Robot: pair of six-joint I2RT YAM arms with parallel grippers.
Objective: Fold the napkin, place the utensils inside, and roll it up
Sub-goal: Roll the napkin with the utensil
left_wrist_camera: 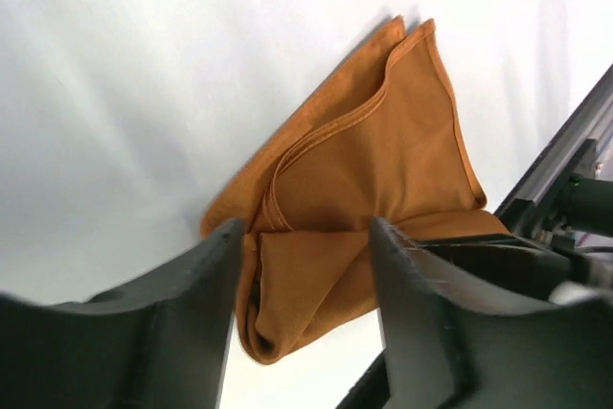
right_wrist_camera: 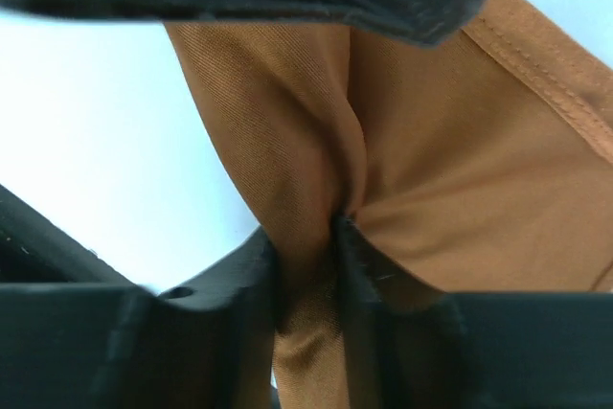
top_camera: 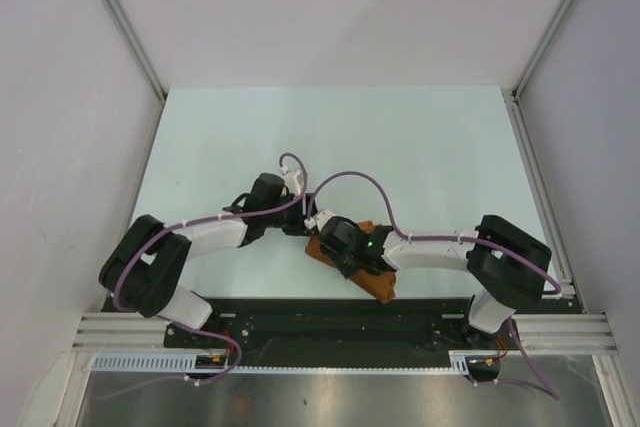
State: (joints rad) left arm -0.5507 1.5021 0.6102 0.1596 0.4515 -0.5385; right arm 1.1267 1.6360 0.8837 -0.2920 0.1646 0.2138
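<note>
Bench: pale, plain surface, white walls on three sides, aluminium rail along the near edge. No legible writing on any surface in view.

Arms: both reach inward from their bases at the near edge and meet just left of the bench's centre line, close to the near edge. Purple cables loop above the wrists.

Napkin: rust-orange, bunched and partly folded, lying near the near edge, a little right of centre. It is mostly hidden under the right wrist in the top view. The left wrist view shows layered hemmed edges fanning toward the far side, with a rolled fold at the near end. The cloth rests on the bench.

Right pincer: jaws narrow, pinching a gathered ridge of napkin between the fingertips. The cloth puckers at the grip.

Left pincer: jaws wide, one finger on either side of the napkin's rolled end, cloth between them but not clamped.

Green indicator light: lit on the right wrist.
</note>
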